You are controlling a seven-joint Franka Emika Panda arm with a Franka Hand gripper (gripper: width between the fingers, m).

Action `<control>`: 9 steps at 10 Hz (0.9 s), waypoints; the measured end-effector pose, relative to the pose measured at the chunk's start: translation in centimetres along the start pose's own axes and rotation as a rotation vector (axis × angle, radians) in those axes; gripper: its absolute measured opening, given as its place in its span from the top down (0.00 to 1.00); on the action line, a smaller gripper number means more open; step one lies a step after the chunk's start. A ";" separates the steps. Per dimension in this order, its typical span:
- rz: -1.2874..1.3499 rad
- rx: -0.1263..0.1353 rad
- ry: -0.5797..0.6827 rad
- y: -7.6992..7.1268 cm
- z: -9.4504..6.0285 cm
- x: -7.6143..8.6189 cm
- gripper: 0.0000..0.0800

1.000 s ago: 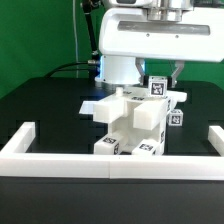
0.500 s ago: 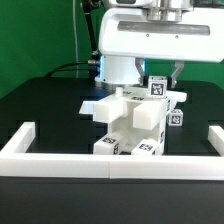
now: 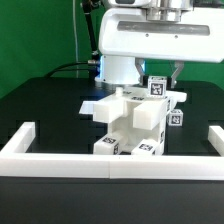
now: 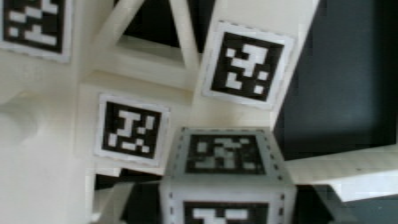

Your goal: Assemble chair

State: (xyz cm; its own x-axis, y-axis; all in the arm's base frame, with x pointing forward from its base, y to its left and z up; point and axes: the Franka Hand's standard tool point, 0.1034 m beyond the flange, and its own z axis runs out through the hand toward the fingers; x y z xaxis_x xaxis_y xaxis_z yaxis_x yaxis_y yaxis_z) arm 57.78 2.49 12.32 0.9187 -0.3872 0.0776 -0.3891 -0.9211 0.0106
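Observation:
The partly built chair (image 3: 133,122) stands in the middle of the black table, a cluster of white blocky parts with black-and-white tags. At its upper far corner, on the exterior view's right, my gripper (image 3: 160,76) reaches down from above. It is shut on a square white nut (image 3: 157,88) with a tag on its face. In the wrist view that nut (image 4: 221,158) sits between my jaws, close against the X-braced frame (image 4: 134,60) and its tags. My fingers show on either side of the nut there.
A long low white rail (image 3: 110,160) runs along the front, with side pieces on the exterior view's left (image 3: 20,138) and right (image 3: 214,138). A flat white piece (image 3: 92,103) lies behind the chair. The arm's white body (image 3: 150,40) hangs over the scene.

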 end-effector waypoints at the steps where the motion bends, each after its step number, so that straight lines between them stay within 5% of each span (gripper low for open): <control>1: 0.073 0.000 0.000 0.0 0.0 0.0 0.64; 9: 0.681 0.006 -0.006 -0.2 0.0 -0.1 0.64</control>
State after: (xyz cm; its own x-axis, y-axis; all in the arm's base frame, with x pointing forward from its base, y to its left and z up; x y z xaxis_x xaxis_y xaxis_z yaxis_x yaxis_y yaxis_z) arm 57.74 2.74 12.28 0.4692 -0.8811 0.0589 -0.8806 -0.4719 -0.0444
